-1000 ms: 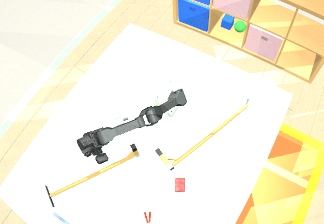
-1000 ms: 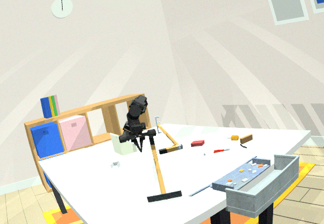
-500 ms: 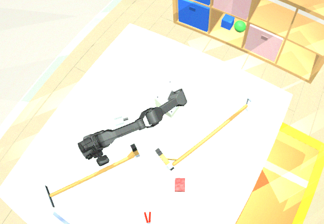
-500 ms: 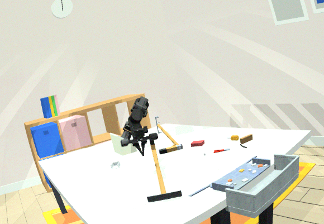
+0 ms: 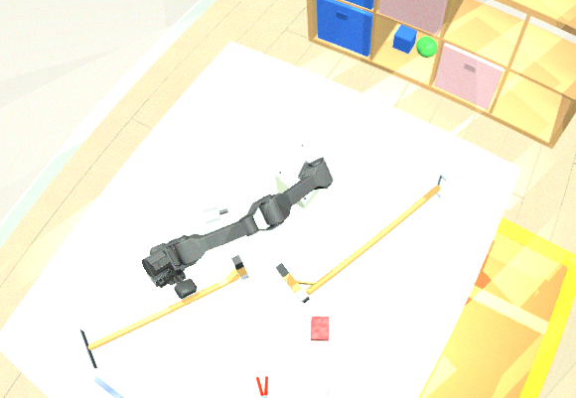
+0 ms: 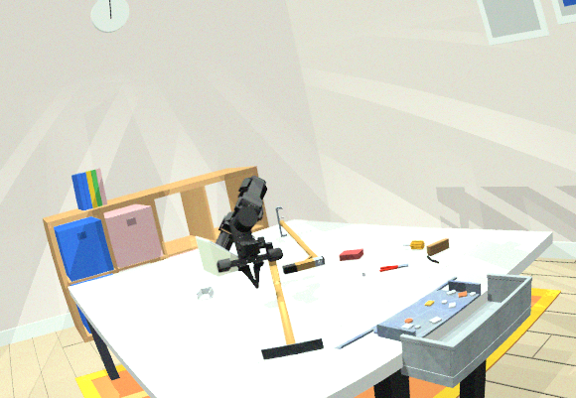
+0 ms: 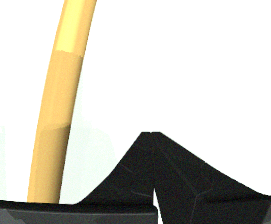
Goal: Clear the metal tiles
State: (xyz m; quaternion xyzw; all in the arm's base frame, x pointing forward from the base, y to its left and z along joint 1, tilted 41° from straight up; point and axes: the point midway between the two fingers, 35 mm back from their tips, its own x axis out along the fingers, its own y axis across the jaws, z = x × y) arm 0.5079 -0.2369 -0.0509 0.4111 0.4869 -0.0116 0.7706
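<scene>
The long scraper [image 5: 149, 315] [image 6: 282, 308] lies flat on the white table [image 5: 397, 273] [image 6: 164, 332]; it has a yellow handle and a dark blade [image 5: 88, 348] [image 6: 292, 348]. My gripper [image 5: 174, 283] [image 6: 255, 282] [image 7: 152, 163] is shut on nothing and points down just beside the handle [image 7: 55, 116], which passes left of the fingers. The steel bench plate [image 6: 422, 310] at the table's right edge carries several small tiles, such as an orange tile [image 6: 429, 303]. The grey catch box [image 6: 447, 354] stands against it. Plate and box do not show in the top view.
A second long yellow tool with a hooked end [image 5: 377, 235] [image 6: 298, 238] lies to the right of the scraper. A red block [image 5: 320, 328] [image 6: 351, 254], a pair of red-handled pliers [image 6: 392, 267], a wooden block [image 6: 437, 246] and a small clip [image 6: 204, 292] lie about. A shelf [image 5: 422, 25] [image 6: 149, 199] stands behind the table.
</scene>
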